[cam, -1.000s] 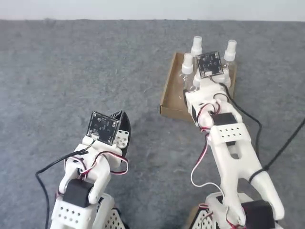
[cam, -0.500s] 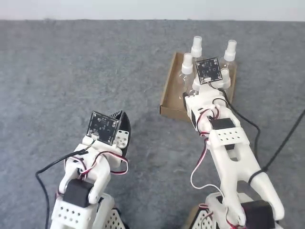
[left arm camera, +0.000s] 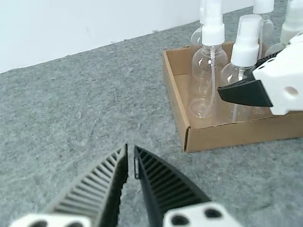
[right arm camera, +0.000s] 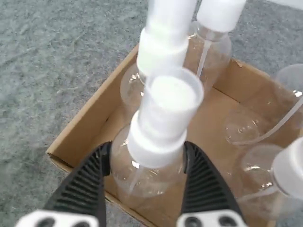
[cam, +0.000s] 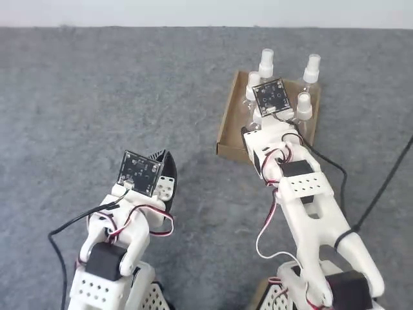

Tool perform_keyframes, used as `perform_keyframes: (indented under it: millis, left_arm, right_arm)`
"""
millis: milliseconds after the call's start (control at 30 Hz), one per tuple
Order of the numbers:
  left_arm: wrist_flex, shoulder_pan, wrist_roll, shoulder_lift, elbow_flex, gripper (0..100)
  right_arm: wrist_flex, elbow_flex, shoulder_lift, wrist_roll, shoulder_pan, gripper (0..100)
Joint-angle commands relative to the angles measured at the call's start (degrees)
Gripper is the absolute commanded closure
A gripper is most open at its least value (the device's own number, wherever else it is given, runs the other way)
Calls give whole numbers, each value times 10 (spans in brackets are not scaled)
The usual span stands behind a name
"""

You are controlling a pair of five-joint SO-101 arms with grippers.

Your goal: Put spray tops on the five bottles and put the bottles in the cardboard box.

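The clear spray bottle [right arm camera: 154,137] stands upright in the near-left corner of the cardboard box [cam: 227,113], its white spray top pointing up at the wrist camera; the right gripper [right arm camera: 147,144] comes down over it, black ribbed jaws spread to the bottle's width and set against either side of its body, gripping it. Four more capped bottles share the box: the far-left bottle [cam: 266,62] and far-right bottle [cam: 312,68] at the back edge, the left-side bottle [cam: 253,84] just beyond the gripper, and the right-side bottle [cam: 303,106] close beside the arm (the wrist's camera board [cam: 269,97] covers the middle of the box from above). The box sits on grey felt [cam: 97,97], right of centre and toward the far side, near a white wall [cam: 193,13]; a black cable [cam: 381,194] trails off at the right. Print on the camera boards is too small to read. The left gripper [left arm camera: 131,149] hangs low over the felt, well apart from the box, which lies to its far right; its jaws are drawn almost together with a thin slit between, holding nothing.
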Motion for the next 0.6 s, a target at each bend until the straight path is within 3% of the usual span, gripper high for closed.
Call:
perform_keyframes:
  millis: [0,300,567]
  left_arm:
    - [-16,-4,2,-9,-3,988]
    - [-16,-4,1,-9,-3,988]
    - [-15,-4,2,-9,-3,988]
  right_arm:
    - [-7,-2,-7,11,-8,991]
    - [14,-2,-7,11,-8,987]
    - [16,-2,-7,11,-9,827]
